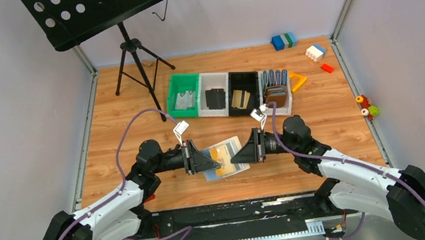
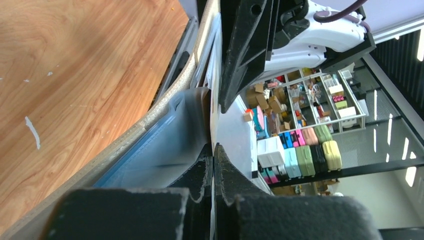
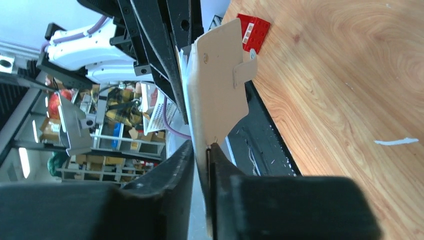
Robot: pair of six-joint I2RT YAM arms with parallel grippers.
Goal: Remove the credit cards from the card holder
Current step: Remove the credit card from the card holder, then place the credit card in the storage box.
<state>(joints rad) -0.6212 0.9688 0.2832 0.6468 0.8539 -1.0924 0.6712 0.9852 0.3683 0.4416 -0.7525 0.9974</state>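
Observation:
The card holder [image 1: 231,147] is held open above the table between my two grippers, its light blue-grey inside facing up. A gold credit card [image 1: 223,152] shows in it. My left gripper [image 1: 216,162] is shut at the gold card, past the holder's left edge; in the left wrist view the gripper [image 2: 214,148] pinches a thin pale sheet beside the blue-grey lining [image 2: 165,145]. My right gripper [image 1: 234,155] grips the right edge. In the right wrist view that gripper [image 3: 207,146] has its fingers closed around the beige outer flap [image 3: 220,85], and the strap tab [image 3: 246,70] shows.
At the back stands a row of bins: a green one [image 1: 175,89] with a silvery card, a white one [image 1: 203,82] with a black card, a black one [image 1: 234,79] with gold cards, and one with brown wallets [image 1: 276,93]. A music stand [image 1: 131,50] stands back left. Toy bricks [image 1: 283,41] lie back right.

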